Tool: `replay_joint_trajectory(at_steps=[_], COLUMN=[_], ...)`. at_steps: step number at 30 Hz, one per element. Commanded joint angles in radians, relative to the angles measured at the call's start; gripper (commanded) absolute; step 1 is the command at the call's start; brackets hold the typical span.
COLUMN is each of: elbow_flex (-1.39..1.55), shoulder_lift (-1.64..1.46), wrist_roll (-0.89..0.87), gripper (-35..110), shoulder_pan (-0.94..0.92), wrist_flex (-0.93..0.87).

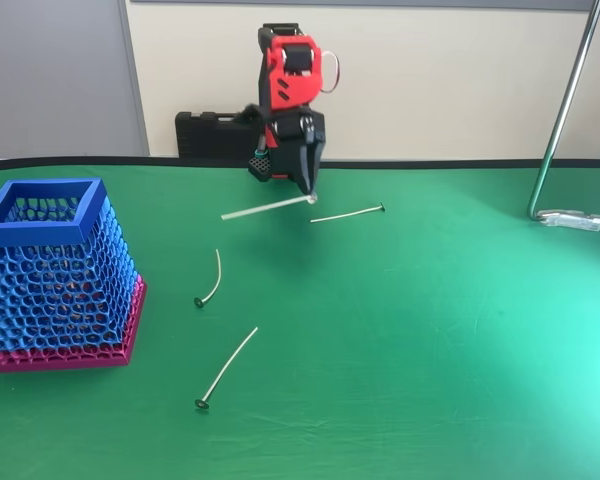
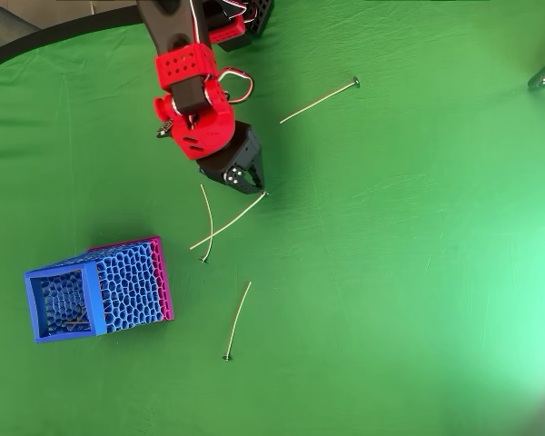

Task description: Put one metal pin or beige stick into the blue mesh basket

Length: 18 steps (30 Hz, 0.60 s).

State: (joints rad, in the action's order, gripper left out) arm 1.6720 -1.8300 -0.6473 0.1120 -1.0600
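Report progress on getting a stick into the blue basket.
Done: the gripper has a beige stick pinched at one end and lifted off the cloth. In hand: carrying it. Left: moving over the blue mesh basket and dropping it in. Three pins lie loose on the table.

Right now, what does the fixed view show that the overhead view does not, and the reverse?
Fixed view: the black case behind the table, and how tall the blue mesh basket stands. Overhead view: the basket's inside, where something thin seems to lie. Both: the gripper shut on one end of the beige stick, and three loose pins on the green cloth.
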Motion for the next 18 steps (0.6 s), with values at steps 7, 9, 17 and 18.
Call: replay_joint_trajectory(at_steps=[7, 9, 17, 18], elbow_flex=[-0.259, -0.314, -0.436, -0.445], shoulder_lift=[-0.115, -0.112, -0.034, -0.02], wrist_roll=[0.287, 0.36, 0.566, 0.583], gripper=[1, 1, 1, 1], shoulder_pan=[-0.144, -0.163, -0.273, -0.288], wrist_flex=[0.003, 0.018, 0.178, 0.196])
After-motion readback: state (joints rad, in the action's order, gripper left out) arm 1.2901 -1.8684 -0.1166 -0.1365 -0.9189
